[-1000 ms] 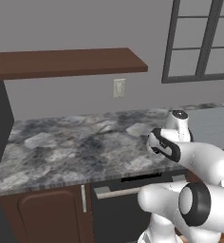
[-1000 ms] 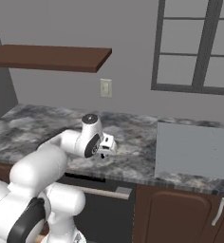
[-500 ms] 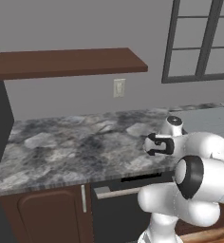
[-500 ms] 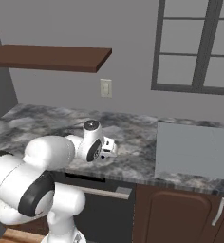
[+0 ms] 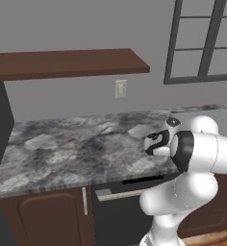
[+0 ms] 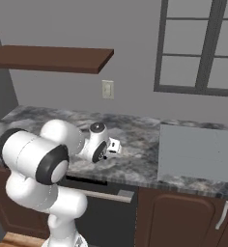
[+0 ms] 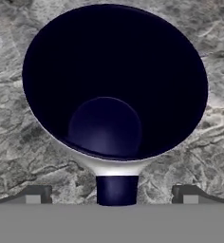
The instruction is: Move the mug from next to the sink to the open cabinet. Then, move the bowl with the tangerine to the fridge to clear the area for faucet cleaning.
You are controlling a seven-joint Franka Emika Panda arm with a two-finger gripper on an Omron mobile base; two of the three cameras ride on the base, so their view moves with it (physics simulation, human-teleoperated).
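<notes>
Left base view: arm folded low over the marbled table [image 5: 67,149], hand [image 5: 154,142] visible in front of the wrist. Right base view: sink [image 6: 198,152] beside the arm. Hand view: dark-blue flared mug [image 7: 115,83] just ahead, fingertips [image 7: 35,194] spread apart, grasping nothing.

The arm [image 5: 197,158] at the lower right of the left base view is made of glossy white rounded shells, with a thick black ring at the big joint. A small grey round cap sits on top of the wrist [image 5: 172,123], and the hand end is dark. In the right base view the arm [image 6: 43,164] fills the lower left: white bulbous links, a black band, and a small white block with dark marks at the wrist [image 6: 113,145]. Two small dark finger tips [image 7: 38,194] with pale grey pads show at the bottom of the hand view.
</notes>
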